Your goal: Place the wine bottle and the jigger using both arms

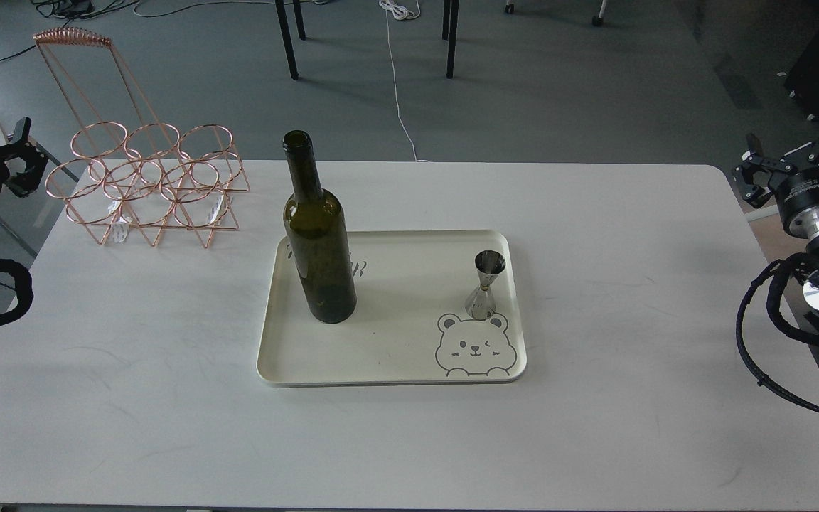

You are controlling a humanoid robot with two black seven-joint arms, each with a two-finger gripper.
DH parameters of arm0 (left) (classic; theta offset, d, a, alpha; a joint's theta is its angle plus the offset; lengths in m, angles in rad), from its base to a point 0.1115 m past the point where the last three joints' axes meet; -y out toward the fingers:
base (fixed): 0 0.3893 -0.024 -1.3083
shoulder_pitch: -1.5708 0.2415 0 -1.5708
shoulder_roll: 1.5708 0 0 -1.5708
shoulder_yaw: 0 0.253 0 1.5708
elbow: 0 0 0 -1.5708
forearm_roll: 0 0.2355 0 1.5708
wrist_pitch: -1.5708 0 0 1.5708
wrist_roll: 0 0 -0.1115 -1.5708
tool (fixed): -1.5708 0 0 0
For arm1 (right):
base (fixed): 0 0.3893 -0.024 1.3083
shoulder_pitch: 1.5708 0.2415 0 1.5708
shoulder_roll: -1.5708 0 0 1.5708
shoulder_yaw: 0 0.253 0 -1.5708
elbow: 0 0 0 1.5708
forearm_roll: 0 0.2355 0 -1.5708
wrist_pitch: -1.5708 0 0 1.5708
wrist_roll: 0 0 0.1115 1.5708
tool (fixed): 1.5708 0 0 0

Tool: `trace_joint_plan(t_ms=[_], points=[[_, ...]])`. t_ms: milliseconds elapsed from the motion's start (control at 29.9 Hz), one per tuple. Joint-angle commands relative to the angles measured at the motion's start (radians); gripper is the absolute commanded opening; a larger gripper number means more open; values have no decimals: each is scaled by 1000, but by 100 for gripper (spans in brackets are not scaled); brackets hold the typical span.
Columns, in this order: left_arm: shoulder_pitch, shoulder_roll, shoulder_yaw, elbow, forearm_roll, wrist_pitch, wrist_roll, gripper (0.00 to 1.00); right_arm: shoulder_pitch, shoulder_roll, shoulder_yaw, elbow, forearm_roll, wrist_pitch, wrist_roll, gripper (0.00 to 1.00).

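The dark green wine bottle [318, 245] stands upright on the left part of a cream tray [395, 373] with a bear drawing. The steel jigger [486, 284] stands upright on the tray's right side, just above the bear's head. My left gripper [20, 153] hangs off the table's left edge, far from the bottle; its fingers are too dark and end-on to tell apart. My right gripper [752, 174] is off the table's right edge, far from the jigger, and its fingers are spread open. Neither holds anything.
A copper wire bottle rack [150, 188] with a tall handle stands at the table's back left. The white table [630, 299] spreads around the tray. Beyond the far edge are chair legs [288, 43] and cables on the grey floor.
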Motion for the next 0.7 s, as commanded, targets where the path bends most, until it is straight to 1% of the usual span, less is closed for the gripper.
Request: trace_joint_plan(t_ms=[0, 401, 468, 602, 669], points=[[3, 0, 1, 1, 0, 0, -3, 98, -1, 8, 17, -1, -2, -3, 0, 99], [9, -1, 3, 0, 3, 0, -3, 98, 4, -6, 0, 35, -15, -4, 0, 99], [9, -4, 3, -2, 2, 0, -3, 98, -1, -25, 0, 83, -15, -4, 0, 99], [10, -18, -3, -2, 0, 0, -6, 98, -23, -117, -35, 228, -51, -18, 0, 99], [9, -29, -3, -2, 0, 0, -6, 98, -27, -166, -58, 316, -93, -57, 0, 99]])
